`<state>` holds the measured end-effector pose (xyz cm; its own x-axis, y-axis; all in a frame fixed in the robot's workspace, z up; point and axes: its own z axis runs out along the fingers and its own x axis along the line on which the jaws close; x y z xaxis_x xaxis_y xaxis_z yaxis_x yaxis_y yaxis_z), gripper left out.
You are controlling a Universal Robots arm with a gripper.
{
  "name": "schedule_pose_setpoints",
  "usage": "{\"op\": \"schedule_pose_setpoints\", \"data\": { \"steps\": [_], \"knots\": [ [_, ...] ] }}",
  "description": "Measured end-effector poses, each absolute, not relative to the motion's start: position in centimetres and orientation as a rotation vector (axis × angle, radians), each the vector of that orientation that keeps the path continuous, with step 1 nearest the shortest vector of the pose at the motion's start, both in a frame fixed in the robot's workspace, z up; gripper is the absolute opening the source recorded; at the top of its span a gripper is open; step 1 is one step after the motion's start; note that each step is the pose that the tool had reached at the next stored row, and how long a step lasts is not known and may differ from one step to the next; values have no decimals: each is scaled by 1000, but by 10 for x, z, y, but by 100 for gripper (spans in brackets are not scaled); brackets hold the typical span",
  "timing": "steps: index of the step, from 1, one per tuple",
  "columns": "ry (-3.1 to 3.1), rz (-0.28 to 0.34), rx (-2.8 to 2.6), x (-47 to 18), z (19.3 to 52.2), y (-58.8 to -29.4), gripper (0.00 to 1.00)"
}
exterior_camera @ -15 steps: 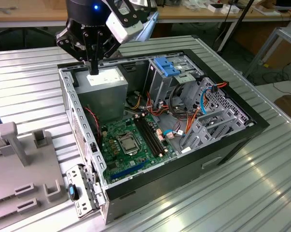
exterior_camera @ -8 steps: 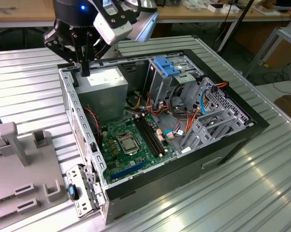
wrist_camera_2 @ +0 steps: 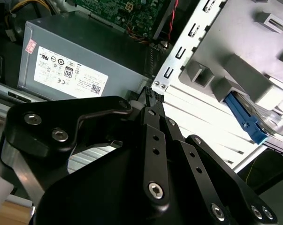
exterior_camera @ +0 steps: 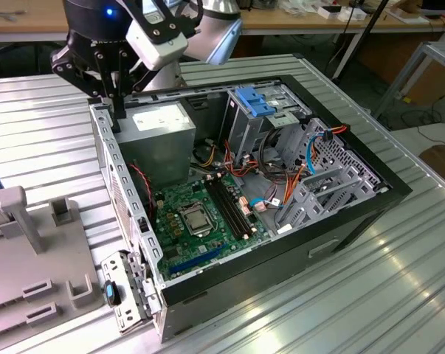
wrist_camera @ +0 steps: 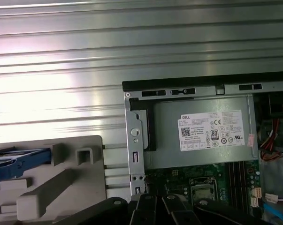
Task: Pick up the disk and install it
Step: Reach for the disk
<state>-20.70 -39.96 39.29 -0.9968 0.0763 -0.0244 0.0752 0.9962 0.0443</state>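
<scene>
Location: the disk [wrist_camera: 20,162], a flat hard drive in a bright blue plastic frame, sits in a slot of a grey moulded plastic fixture [wrist_camera: 61,187]. The fixture lies on the ribbed, silver metal bench [exterior_camera: 355,295], beside the computer case on the exterior view's left. In the second wrist view the blue frame [wrist_camera_2: 245,118] juts from between the fixture's grey blocks [wrist_camera_2: 235,70]. Nothing is touching the disk.

Claw: the black, linked-finger claw [wrist_camera_2: 150,96] has its fingertips pressed together with nothing between them. In the exterior view it [exterior_camera: 117,114] points downward over the far corner of the open black and bare-metal desktop computer case [exterior_camera: 340,214], on the exterior view's left, just above the case's perforated metal wall. It is apart from the disk, with the fixture's near edge lying between them.

Surroundings: just beside the claw, inside the case, is a grey boxed power supply with a white label [exterior_camera: 159,136], also seen in both wrist views [wrist_camera_2: 80,61] [wrist_camera: 202,136]. Below it lies the green motherboard [exterior_camera: 200,214]. Further across stands a bare-metal drive bay topped by a blue ribbed clip [exterior_camera: 255,102], with orange and blue cables [exterior_camera: 311,158] running near it.
</scene>
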Motion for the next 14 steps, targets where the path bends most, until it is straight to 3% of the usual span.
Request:
{"op": "schedule_pose_setpoints", "data": {
  "steps": [14],
  "knots": [
    [3112, 68, 118, -240, 393, -400, 11]
  ]
}}
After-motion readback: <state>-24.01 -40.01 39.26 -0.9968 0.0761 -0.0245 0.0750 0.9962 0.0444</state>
